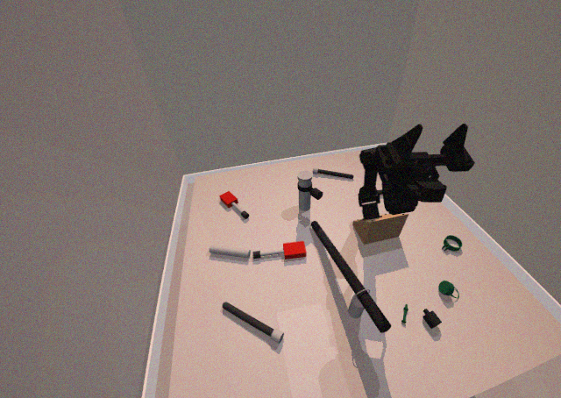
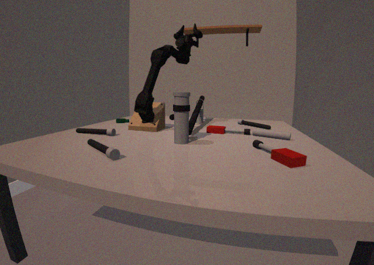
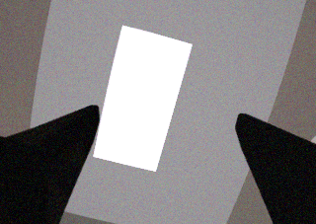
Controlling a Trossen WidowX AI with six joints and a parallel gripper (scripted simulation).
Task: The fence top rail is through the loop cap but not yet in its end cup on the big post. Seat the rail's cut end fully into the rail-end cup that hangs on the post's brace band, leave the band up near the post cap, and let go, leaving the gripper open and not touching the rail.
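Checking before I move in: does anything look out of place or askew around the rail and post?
Yes. The rail runs slanted, its upper end stopping short of the rail-end cup on the post, unseated. The gripper is open, raised high and pointing upward, far from the rail.

Dark rail (image 1: 350,276) aslant, short of cup (image 1: 316,193)

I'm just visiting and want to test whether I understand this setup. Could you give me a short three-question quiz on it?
1. True or false: the gripper is clamped on the dark rail.
2. The rail's upper end is: A) inside the rail-end cup B) short of the cup, beside the grey post C) lying flat on the table.
3. How many red blocks, and, are on the table?

Key: 1. False; the fingers point up, wide apart, holding nothing. 2. B. 3. Two.
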